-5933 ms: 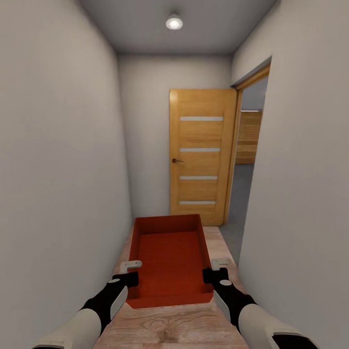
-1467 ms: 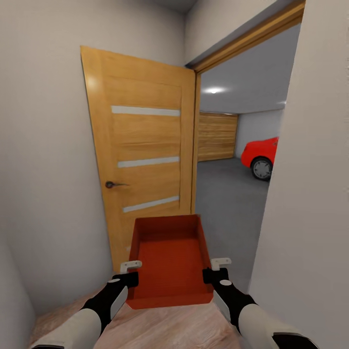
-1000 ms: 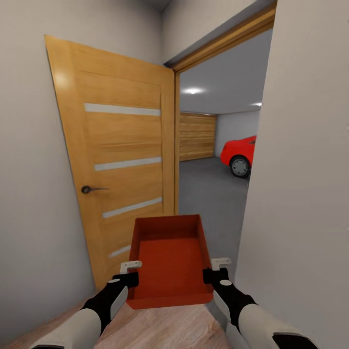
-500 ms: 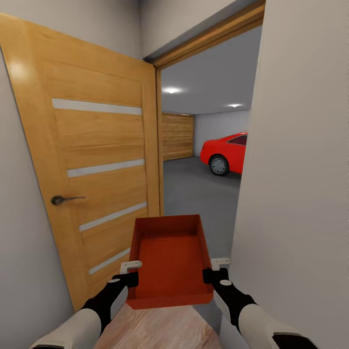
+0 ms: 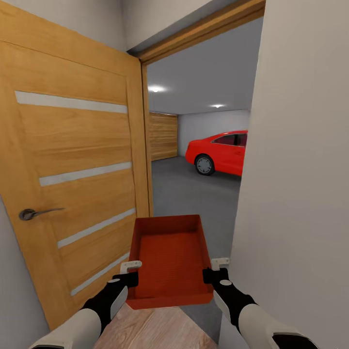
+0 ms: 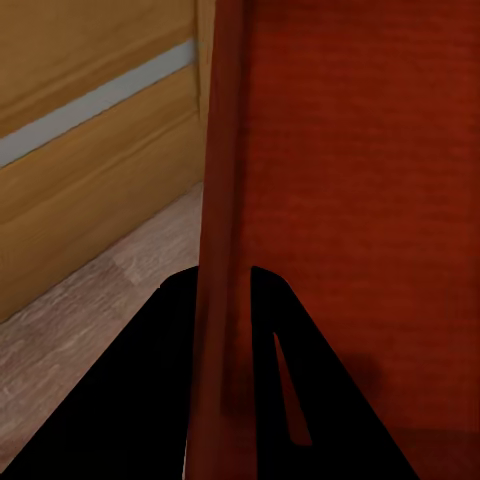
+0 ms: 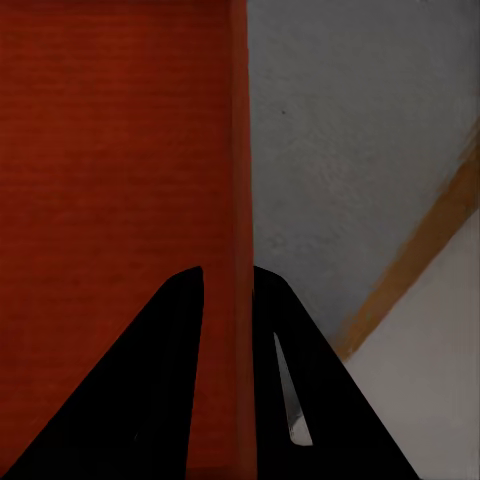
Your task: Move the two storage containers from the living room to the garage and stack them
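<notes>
One orange-red storage container (image 5: 169, 261) hangs in front of me, open top up and empty. My left gripper (image 5: 130, 272) is shut on its left wall (image 6: 222, 230). My right gripper (image 5: 214, 269) is shut on its right wall (image 7: 241, 200). I stand at a doorway with the garage beyond it, its dark grey floor (image 5: 189, 194) running up to the threshold. A red car (image 5: 220, 151) is parked at the far right of the garage.
An open wooden door (image 5: 72, 169) with a metal handle (image 5: 34, 212) stands close on my left. A white wall (image 5: 300, 169) closes in on the right. Light wood planks (image 5: 150, 329) lie underfoot. A wooden garage door (image 5: 162, 135) is at the back.
The view has turned and advanced toward the doorway: the door slid left and grew, more of the red car shows. The container and both grippers hold the same pose.
</notes>
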### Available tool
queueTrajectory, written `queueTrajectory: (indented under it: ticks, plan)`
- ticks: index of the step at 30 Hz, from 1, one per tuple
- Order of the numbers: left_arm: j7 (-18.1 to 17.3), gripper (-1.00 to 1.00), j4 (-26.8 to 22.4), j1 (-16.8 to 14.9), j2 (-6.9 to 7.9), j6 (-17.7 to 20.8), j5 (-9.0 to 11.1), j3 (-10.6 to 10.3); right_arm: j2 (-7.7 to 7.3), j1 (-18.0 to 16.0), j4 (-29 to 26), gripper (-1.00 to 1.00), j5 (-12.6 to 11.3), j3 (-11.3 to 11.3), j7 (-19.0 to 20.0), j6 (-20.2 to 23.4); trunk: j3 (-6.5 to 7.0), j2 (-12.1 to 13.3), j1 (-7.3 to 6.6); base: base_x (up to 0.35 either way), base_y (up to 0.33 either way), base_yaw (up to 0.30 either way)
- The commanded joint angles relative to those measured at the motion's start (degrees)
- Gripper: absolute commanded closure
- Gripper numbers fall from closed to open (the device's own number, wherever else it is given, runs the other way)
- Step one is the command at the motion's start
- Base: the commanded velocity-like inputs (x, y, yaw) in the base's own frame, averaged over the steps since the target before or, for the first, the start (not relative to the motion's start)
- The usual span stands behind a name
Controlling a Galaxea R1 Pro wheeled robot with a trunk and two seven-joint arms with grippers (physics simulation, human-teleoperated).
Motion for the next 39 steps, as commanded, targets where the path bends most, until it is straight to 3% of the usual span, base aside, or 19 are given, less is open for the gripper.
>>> queueTrajectory:
  ticks: [1,13,39]
  plan:
    - [1.6,1.00,-1.4,-0.1,0.03,-1.1,-0.7,1.4,0.04,0.0,0.2,1.00,-0.1,-0.1,0.7,-0.2,-0.09,-0.1,0.04,0.246,0.211,-0.008]
    - [1.6,1.00,-1.4,-0.1,0.01,-1.1,-0.7,1.4,0.02,0.0,0.2,1.00,-0.1,-0.1,0.7,-0.2,-0.09,-0.1,0.04,0.246,0.212,-0.047]
    - [1.5,1.00,-1.4,-0.1,0.09,-1.1,-0.7,1.4,0.04,0.0,0.2,1.00,-0.1,-0.1,0.7,-0.2,-0.09,-0.1,0.04,0.246,0.214,-0.241]
